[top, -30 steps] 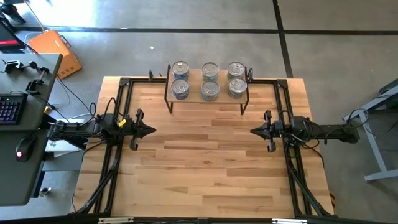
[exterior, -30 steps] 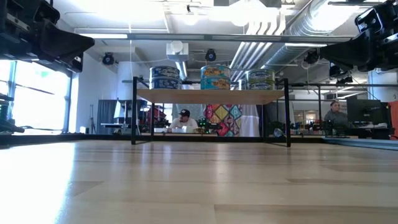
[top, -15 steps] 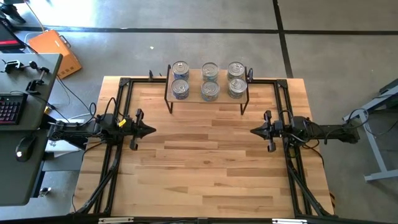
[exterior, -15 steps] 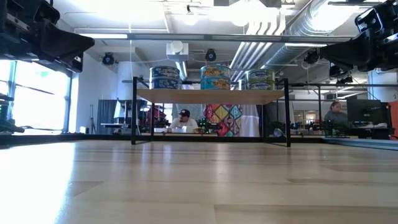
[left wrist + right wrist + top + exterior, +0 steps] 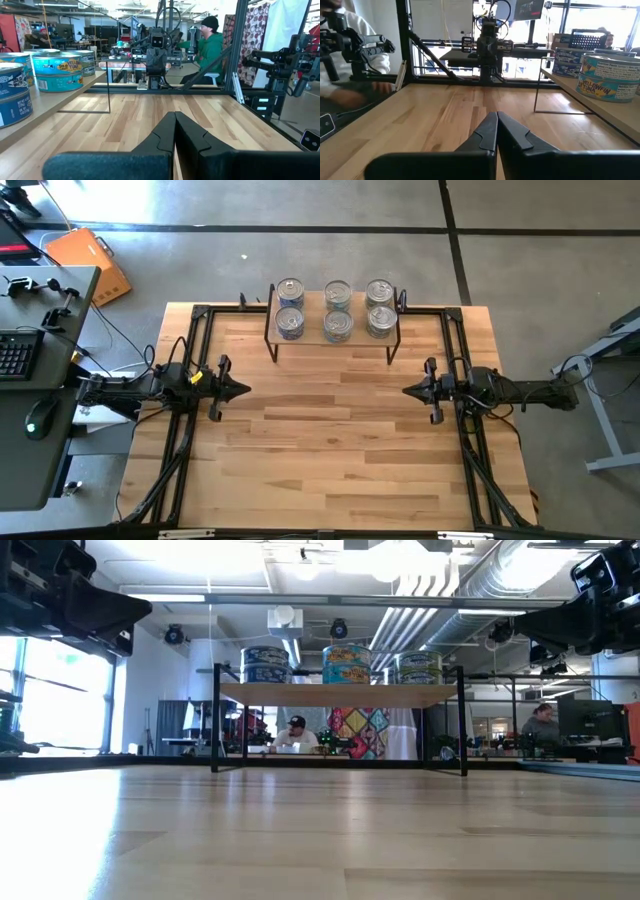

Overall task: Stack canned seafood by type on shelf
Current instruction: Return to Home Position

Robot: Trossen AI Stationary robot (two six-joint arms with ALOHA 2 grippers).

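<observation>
The left end effector (image 5: 240, 389) and right end effector (image 5: 408, 390), both pinched closed and empty, hover at opposite sides of the worktop (image 5: 330, 450). Silver-lidded, blue-labelled canned seafood (image 5: 338, 310) stands stacked on the far shelf (image 5: 312, 322).

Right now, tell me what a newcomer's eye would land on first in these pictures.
The shelf at the table's far edge stands out, with the tins stacked on it; six lids show from above, in three columns. In front of it, the left end effector and the right end effector point at each other across the bare wood, both shut and empty.
</observation>
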